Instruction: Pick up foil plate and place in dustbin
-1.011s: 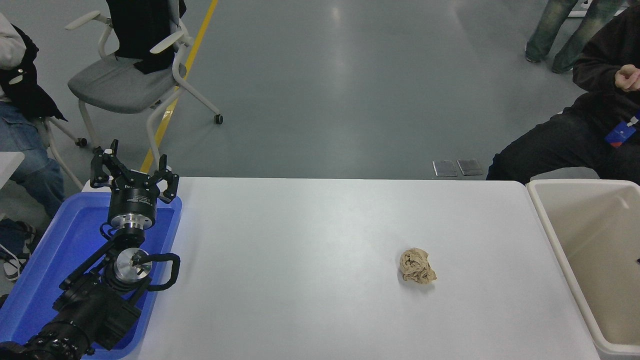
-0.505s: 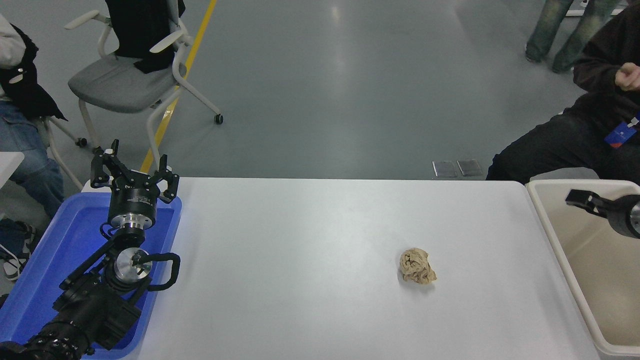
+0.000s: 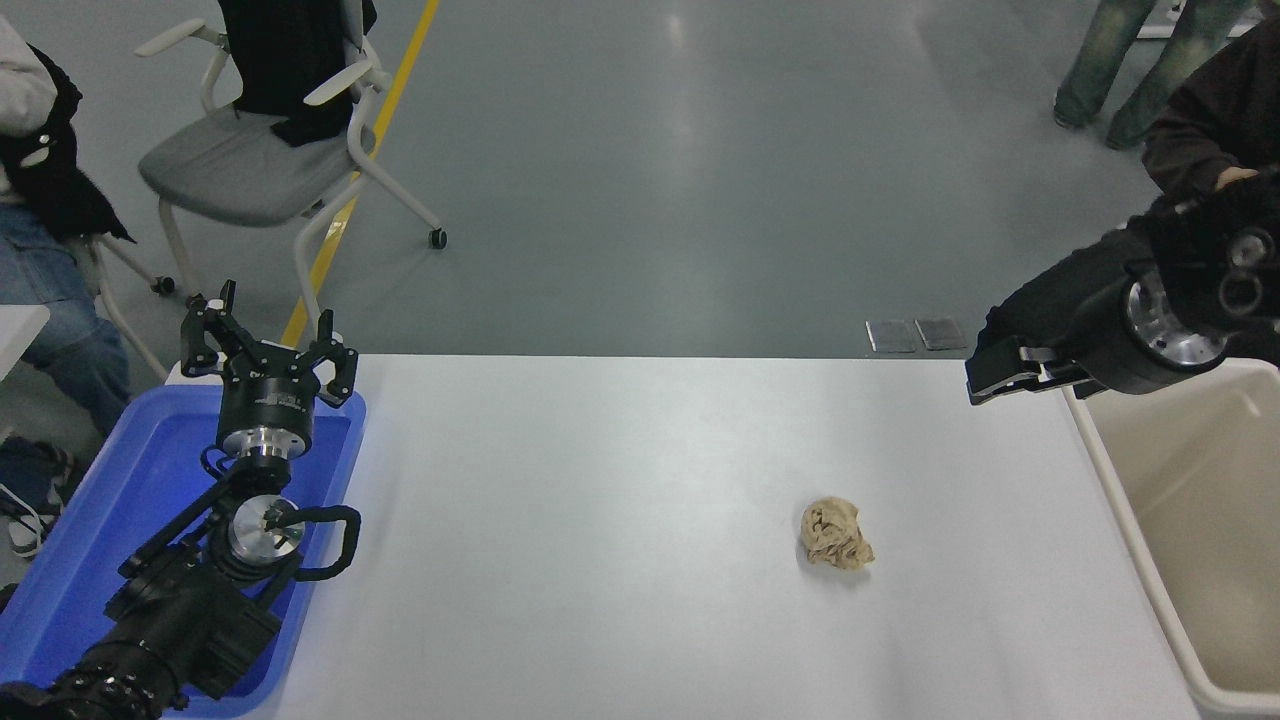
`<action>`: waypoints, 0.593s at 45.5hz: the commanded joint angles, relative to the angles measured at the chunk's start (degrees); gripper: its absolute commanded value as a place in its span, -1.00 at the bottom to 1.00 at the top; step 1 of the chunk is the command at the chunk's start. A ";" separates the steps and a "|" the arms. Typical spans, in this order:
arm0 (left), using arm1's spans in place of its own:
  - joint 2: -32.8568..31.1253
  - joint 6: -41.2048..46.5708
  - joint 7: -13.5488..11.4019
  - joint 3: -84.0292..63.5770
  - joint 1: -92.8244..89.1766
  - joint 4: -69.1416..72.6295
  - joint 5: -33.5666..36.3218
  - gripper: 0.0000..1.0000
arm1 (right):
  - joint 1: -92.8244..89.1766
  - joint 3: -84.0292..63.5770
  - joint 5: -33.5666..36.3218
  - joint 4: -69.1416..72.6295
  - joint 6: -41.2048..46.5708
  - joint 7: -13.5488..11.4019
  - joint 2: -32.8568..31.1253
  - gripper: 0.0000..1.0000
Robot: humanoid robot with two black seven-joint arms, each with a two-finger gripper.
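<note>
The right gripper (image 3: pixel 985 380) comes in from the right edge, up over the far right corner of the white table (image 3: pixel 620 500). It is black and pointy, with a shiny round metal ring behind it. Its fingers sit flat and close, and there is nothing in them. It points left, just beside the rim of the dustbin (image 3: pixel 1120 500).

The dustbin is a big cream plastic box with a thick, smooth, rounded rim. It stands against the right end of the table. The part of its inside that shows looks bare. The foil plate cannot be seen anywhere.

A small tan paper ball (image 3: pixel 836 534) lies on the table, all crumpled and bumpy. It is well apart from the gripper, nearer the front.

The left gripper (image 3: pixel 268 350) is parked at the lower left, over a shallow blue tray (image 3: pixel 80 560) of smooth plastic. Its black fingers are spread wide and hold nothing.

Past the table, a grey chair (image 3: pixel 240 170) with white arms stands on the shiny grey floor. A person in dark clothes (image 3: pixel 1200 130) sits at the far right.
</note>
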 commanded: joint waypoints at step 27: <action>0.00 0.00 -0.02 0.00 0.02 0.05 -0.07 0.98 | 13.82 -0.70 24.71 1.87 11.09 -0.12 13.67 1.00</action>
